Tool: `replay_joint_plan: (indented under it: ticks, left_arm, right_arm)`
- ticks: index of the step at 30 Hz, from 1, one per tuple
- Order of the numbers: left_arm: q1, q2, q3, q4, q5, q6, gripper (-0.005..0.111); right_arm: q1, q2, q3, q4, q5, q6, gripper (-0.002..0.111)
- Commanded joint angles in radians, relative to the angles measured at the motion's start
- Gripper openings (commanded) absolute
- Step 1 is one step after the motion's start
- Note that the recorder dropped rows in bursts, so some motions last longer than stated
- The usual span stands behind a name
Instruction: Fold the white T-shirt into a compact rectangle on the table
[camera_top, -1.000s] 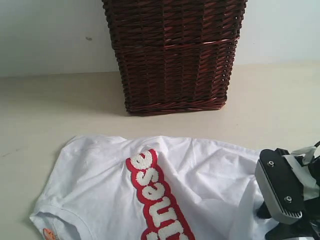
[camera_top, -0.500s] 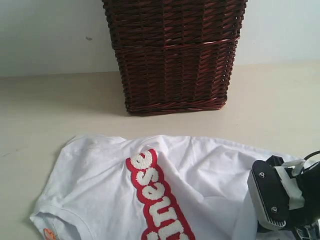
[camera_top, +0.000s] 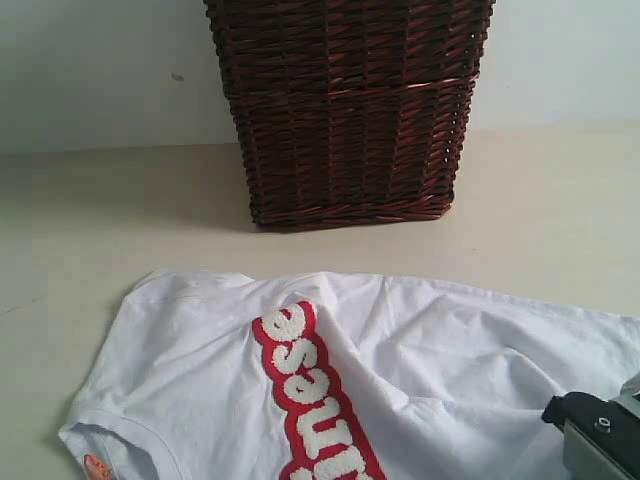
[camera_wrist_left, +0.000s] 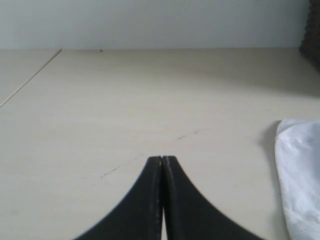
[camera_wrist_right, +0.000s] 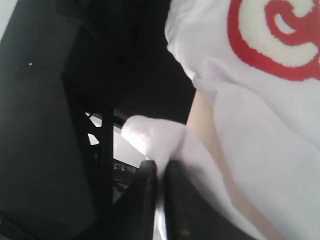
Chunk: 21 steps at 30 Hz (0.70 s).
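Observation:
The white T-shirt (camera_top: 420, 380) lies spread on the pale table (camera_top: 110, 220), its fuzzy red-outlined letters (camera_top: 310, 400) running toward the near edge and a small orange tag (camera_top: 96, 467) at the lower left. Only part of my right arm (camera_top: 600, 440) shows at the bottom right corner of the exterior view. In the right wrist view my right gripper (camera_wrist_right: 160, 167) is shut on a pinched fold of the white T-shirt (camera_wrist_right: 260, 150). My left gripper (camera_wrist_left: 162, 161) is shut with nothing in it, over bare table, with a shirt edge (camera_wrist_left: 300, 170) off to one side.
A tall dark brown wicker basket (camera_top: 350, 110) stands at the back of the table, just beyond the shirt. A pale wall (camera_top: 100, 60) rises behind it. Bare table (camera_wrist_left: 125, 100) stretches ahead of the left gripper.
My right arm has dropped down and to the right, almost out of the exterior view. The shirt's right side now lies uncovered and stretched farther right.

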Motion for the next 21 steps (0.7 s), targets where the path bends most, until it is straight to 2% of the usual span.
replay_joint_plan:
  ticks: [1,4,7,8,11,14,16,18,21]
  left_arm:
    - [0.003,-0.002,-0.002,-0.004,-0.007,0.001,0.0]
    - [0.003,-0.002,-0.002,-0.004,-0.007,0.001,0.0]
    - [0.003,-0.002,-0.002,-0.004,-0.007,0.001,0.0]
    - [0.003,-0.002,-0.002,-0.004,-0.007,0.001,0.0]
    - [0.003,-0.002,-0.002,-0.004,-0.007,0.001,0.0]
    - [0.003,-0.002,-0.002,-0.004,-0.007,0.001,0.0]
    - [0.003,-0.002,-0.002,-0.004,-0.007,0.001,0.0]
    - [0.003,-0.002,-0.002,-0.004,-0.007,0.001,0.0]
    - [0.003,-0.002,-0.002,-0.004,-0.007,0.001,0.0]
  right_arm:
    - [0.001,-0.01,-0.013,-0.008,0.039,0.009,0.0]
    - [0.001,-0.01,-0.009,0.028,0.039,0.032,0.005]
    - [0.001,-0.024,-0.006,0.102,0.039,0.074,0.026]
    - [0.001,-0.048,-0.001,0.14,0.039,0.064,0.038]
    - [0.001,-0.138,0.025,0.222,0.039,-0.02,0.057]
    - [0.001,-0.244,0.038,0.261,0.039,-0.098,0.06]
    - [0.001,-0.288,0.036,0.309,0.039,-0.077,0.059]
    - [0.001,-0.297,0.036,0.342,-0.075,0.025,0.057]
    - [0.001,-0.269,0.036,0.357,-0.398,0.214,0.044]
